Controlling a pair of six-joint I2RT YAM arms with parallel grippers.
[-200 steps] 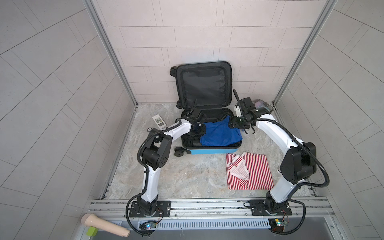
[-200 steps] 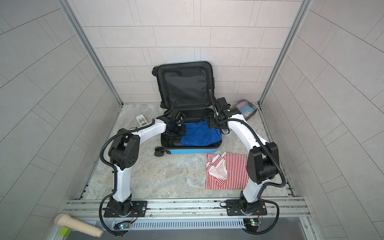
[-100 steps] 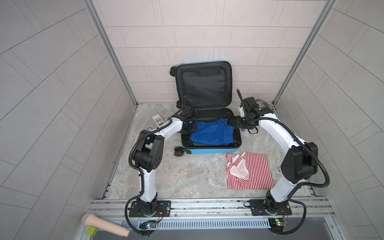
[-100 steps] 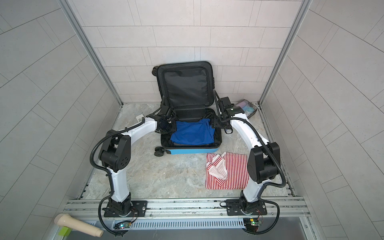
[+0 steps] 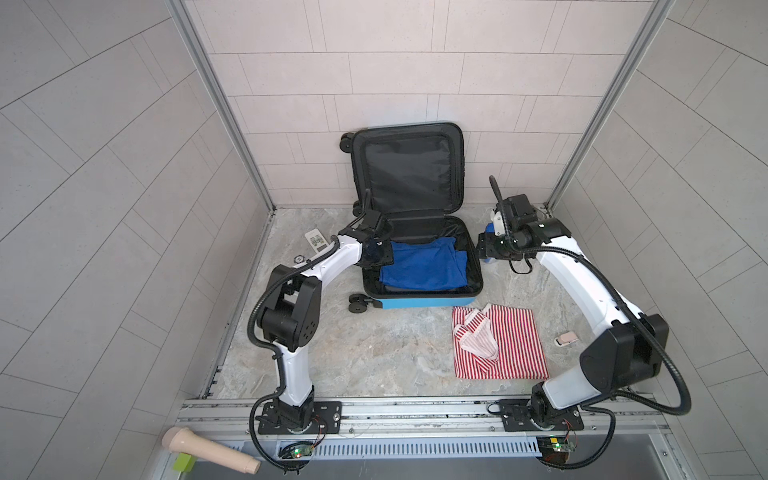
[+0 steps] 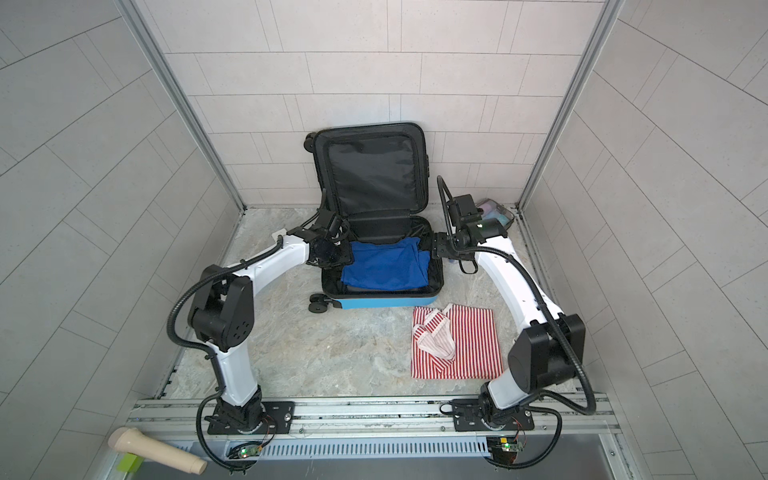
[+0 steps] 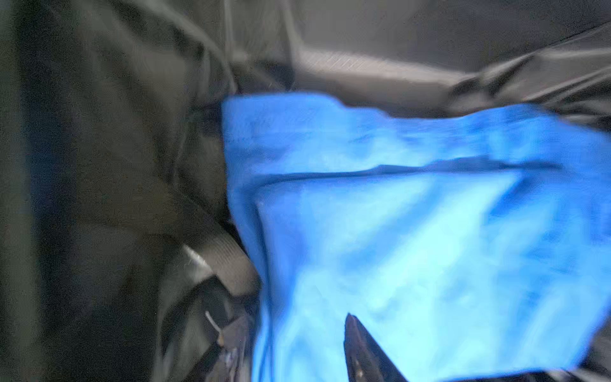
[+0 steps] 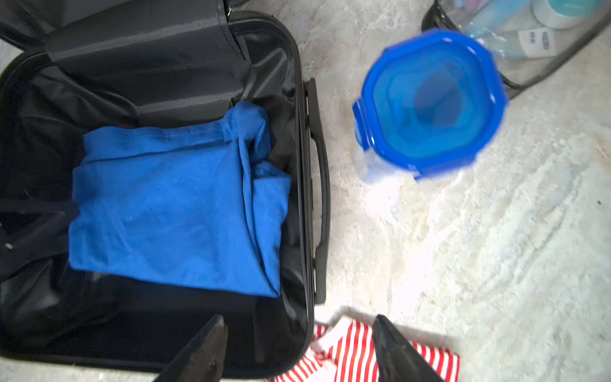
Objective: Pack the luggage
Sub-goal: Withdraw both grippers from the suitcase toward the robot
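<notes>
The luggage [image 5: 424,302] [image 6: 386,302] lies open on the floor, its black-lined lid [image 5: 409,174] propped against the back wall. A folded blue shirt [image 5: 419,266] [image 6: 386,266] [image 7: 396,231] [image 8: 172,205] lies in its base. My left gripper [image 5: 384,255] [image 6: 343,255] [image 7: 291,322] sits at the luggage's left rim. Its fingers are apart over the shirt's left edge, in a blurred wrist view. My right gripper [image 5: 482,249] [image 6: 436,249] [image 8: 299,319] hovers open and holds nothing at the right rim, by the side handle [image 8: 319,185].
A red-and-white striped cloth [image 5: 498,345] [image 8: 350,357] lies in front of the luggage on the right. A blue-lidded container [image 8: 429,102] and a clear toiletry pouch [image 6: 494,212] [image 8: 529,33] sit at the back right. A white remote [image 5: 316,241] lies left, a small pink item [image 5: 565,338] right.
My left gripper has drawn back from inside the luggage to its left rim and its fingers have parted. The blue shirt has settled flatter in the base. The right gripper has edged slightly right.
</notes>
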